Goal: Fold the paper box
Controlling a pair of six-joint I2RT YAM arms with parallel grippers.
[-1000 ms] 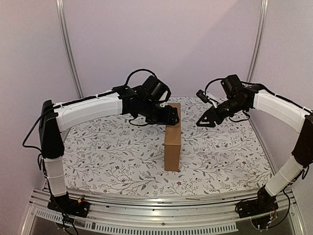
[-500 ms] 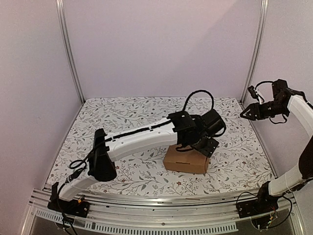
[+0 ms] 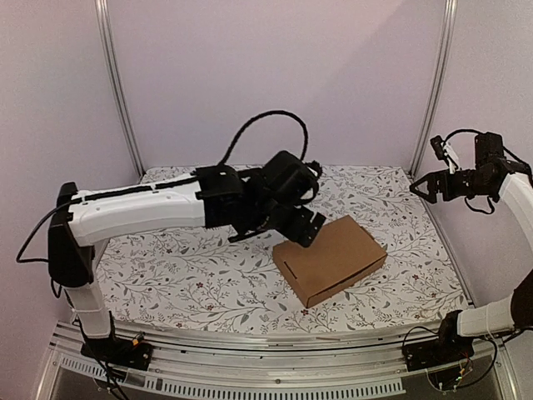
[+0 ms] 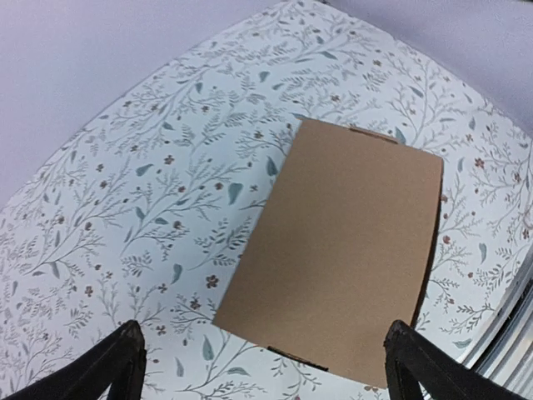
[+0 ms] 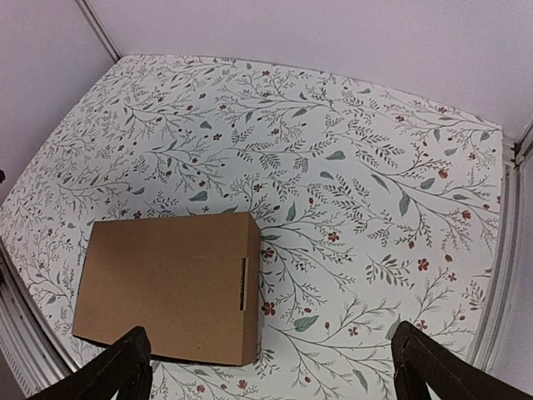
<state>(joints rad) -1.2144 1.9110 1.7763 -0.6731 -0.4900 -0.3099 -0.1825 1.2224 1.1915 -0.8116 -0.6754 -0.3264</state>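
The paper box [image 3: 331, 258] is a closed plain brown cardboard mailer lying flat on the flowered table cover, right of centre. It also shows in the left wrist view [image 4: 341, 250] and in the right wrist view [image 5: 166, 287], where a slot shows on its side wall. My left gripper [image 3: 301, 227] hovers well above the box's far left corner, open and empty, its fingers [image 4: 117, 367] wide apart. My right gripper [image 3: 425, 188] is raised at the far right, well away from the box, open and empty, with both fingers [image 5: 125, 367] at the bottom of its wrist view.
The flowered table cover [image 3: 183, 267] spans the whole work area. Lilac walls with metal posts [image 3: 117, 83] enclose the back and sides. An aluminium rail [image 3: 266, 350] runs along the near edge. The left arm's black cable [image 3: 258, 125] loops above the wrist.
The box has gone from standing upright to lying flat and turned at an angle. My left gripper let go and drew back to the left. My right gripper pulled away to the far right.
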